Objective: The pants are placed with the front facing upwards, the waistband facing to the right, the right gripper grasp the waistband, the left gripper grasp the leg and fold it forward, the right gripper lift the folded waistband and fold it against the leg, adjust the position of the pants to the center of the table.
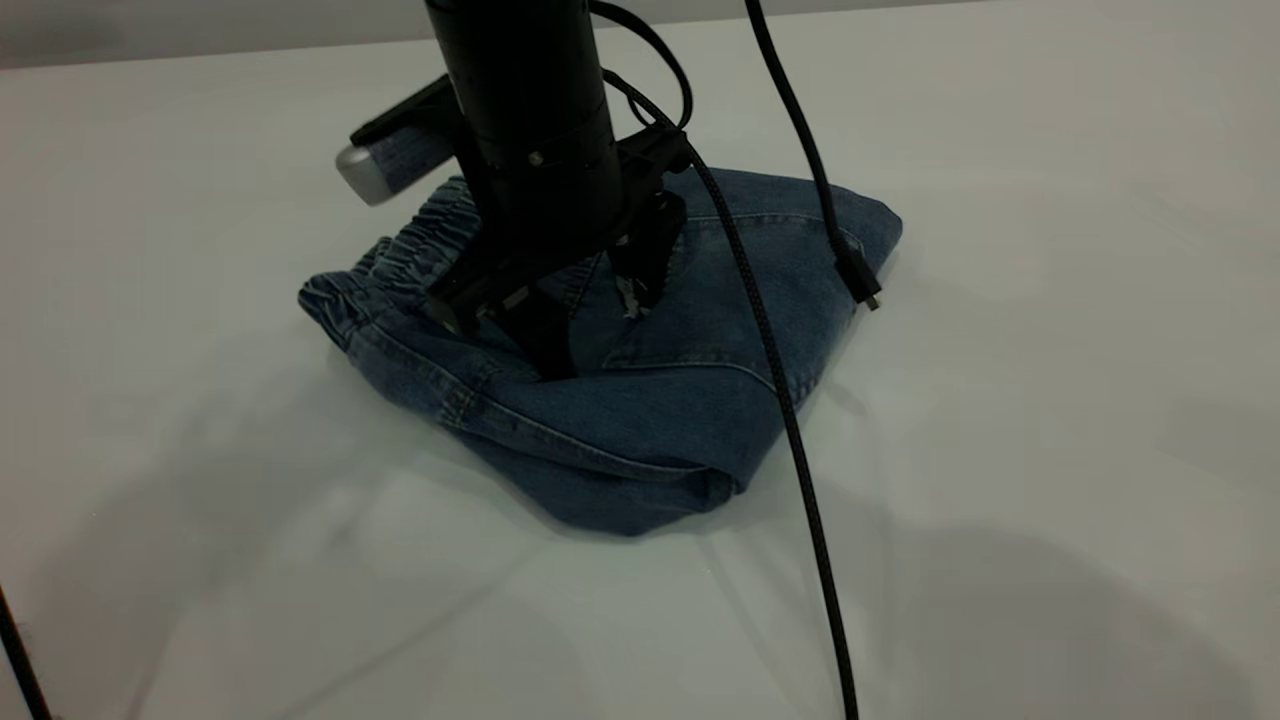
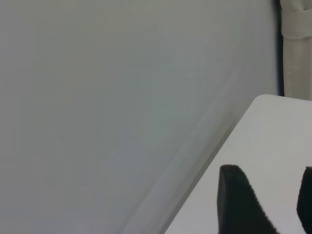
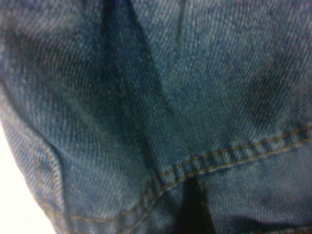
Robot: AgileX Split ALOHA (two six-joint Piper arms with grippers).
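progress: pants (image 1: 640,420) look folded into a compact bundle, waistband (image 1: 420,240) on top at its left end, only centring on bench (image 1: 1050,400) seems left | my right tool (image 1: 590,300) down on the denim, grip state cannot tell | my left tool (image 2: 263,204) released, off over bare bench | containers: none seen

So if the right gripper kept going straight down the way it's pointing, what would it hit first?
The pants. The right gripper points down at the folded denim with its fingertips at or touching the cloth, and its wrist view is filled with denim. The table lies just beneath.
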